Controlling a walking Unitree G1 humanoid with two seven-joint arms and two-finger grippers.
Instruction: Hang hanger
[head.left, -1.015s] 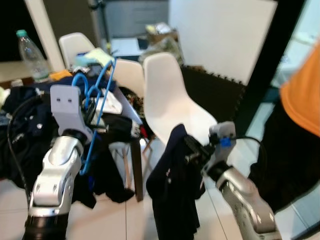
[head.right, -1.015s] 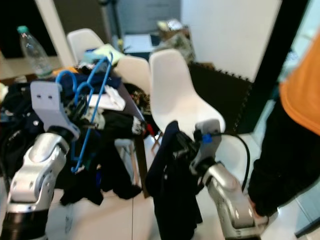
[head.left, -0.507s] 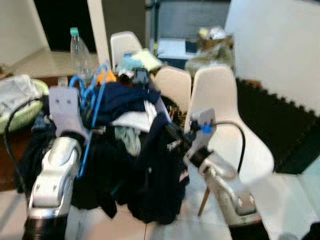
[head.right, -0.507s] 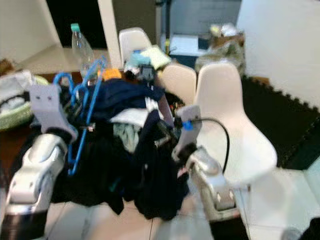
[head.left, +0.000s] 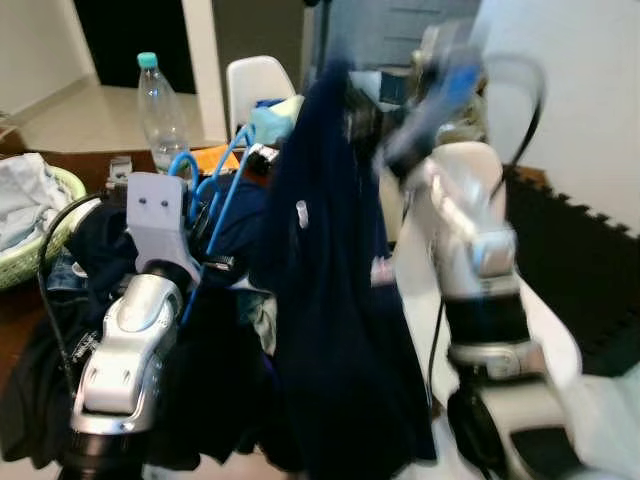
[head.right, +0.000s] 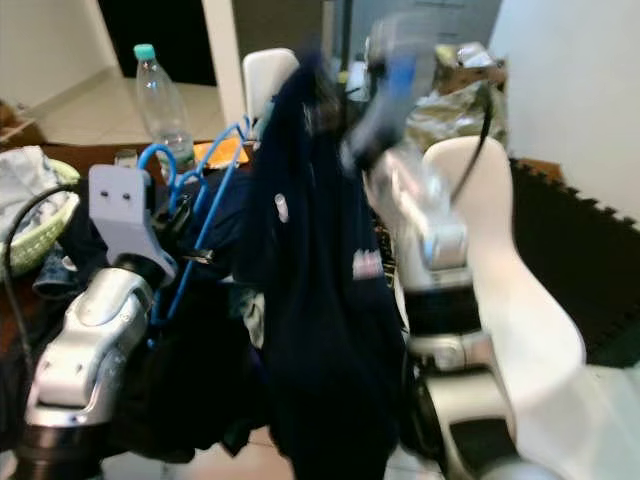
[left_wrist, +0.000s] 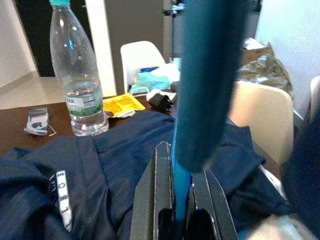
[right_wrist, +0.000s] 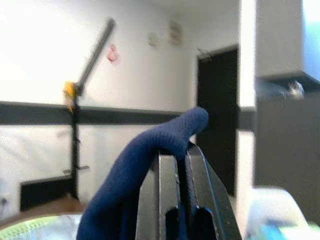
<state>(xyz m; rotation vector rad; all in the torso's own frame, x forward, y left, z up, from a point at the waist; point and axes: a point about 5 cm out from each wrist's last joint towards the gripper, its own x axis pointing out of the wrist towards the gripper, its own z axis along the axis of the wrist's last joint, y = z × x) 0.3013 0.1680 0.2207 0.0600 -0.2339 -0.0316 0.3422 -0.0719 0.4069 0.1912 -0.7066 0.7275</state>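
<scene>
A: What's hard to read?

B: The right arm is blurring in both eye views, so the right gripper (right_wrist: 181, 162) is showing clearly from its wrist camera alone. The navy garment (head.left: 335, 300) is hanging in front and hiding most of the desk (left_wrist: 20, 140) edge and the clothes pile behind it. The lower end of the blue hanger (head.left: 215, 205) is partly hidden behind the left arm.

A: Jaws?

B: The left gripper (left_wrist: 181, 172) is pinching the hanger bar, jaws nearly together with just the blue bar between them. The right jaws are clamping a fold of the navy garment, narrow, cloth bulging out above the fingertips.

A: Where's the hanger sitting?

B: It's rising straight up out of the left jaws, with the hooks above them. A plastic bottle (left_wrist: 77, 85) is standing beyond the left jaws, off to one side, and a white chair (left_wrist: 142, 57) is sitting farther back. The garment is dangling below the right jaws, raised high.
</scene>
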